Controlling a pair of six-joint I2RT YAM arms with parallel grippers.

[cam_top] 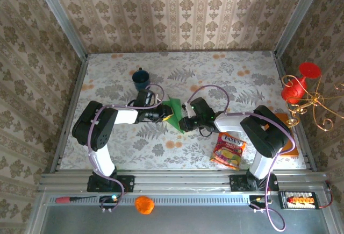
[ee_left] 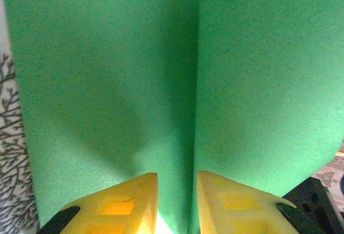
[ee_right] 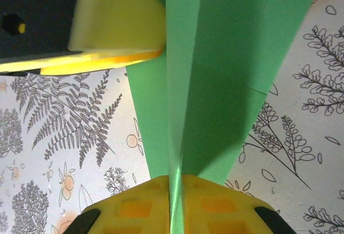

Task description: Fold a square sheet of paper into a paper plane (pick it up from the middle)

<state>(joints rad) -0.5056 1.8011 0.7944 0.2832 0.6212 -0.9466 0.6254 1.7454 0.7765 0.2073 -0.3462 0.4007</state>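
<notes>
The green sheet of paper (cam_top: 173, 110) is resting on the middle of the counter (cam_top: 231, 72), right between your two arms. So the pickup isn't looking done to me. It's also carrying a long centre crease, with two green panels meeting in a deep valley in the left wrist view.

Your right end effector (ee_right: 174, 191) is pinching that folded ridge flat between its pads, no gap showing. Your left end effector (ee_left: 177, 191) is sitting astride the same crease from the other side. There's a slim gap showing between its tips, so I can't tell whether it's actually gripping or only bracketing the fold.

I'm guessing you're somewhere late in the job. I'm seeing a pointed nose and spread wings, so the slim dart shape is already there.

The blue mug (cam_top: 141, 78) and the snack packet (cam_top: 229, 150) are sitting well apart from all this.
</notes>
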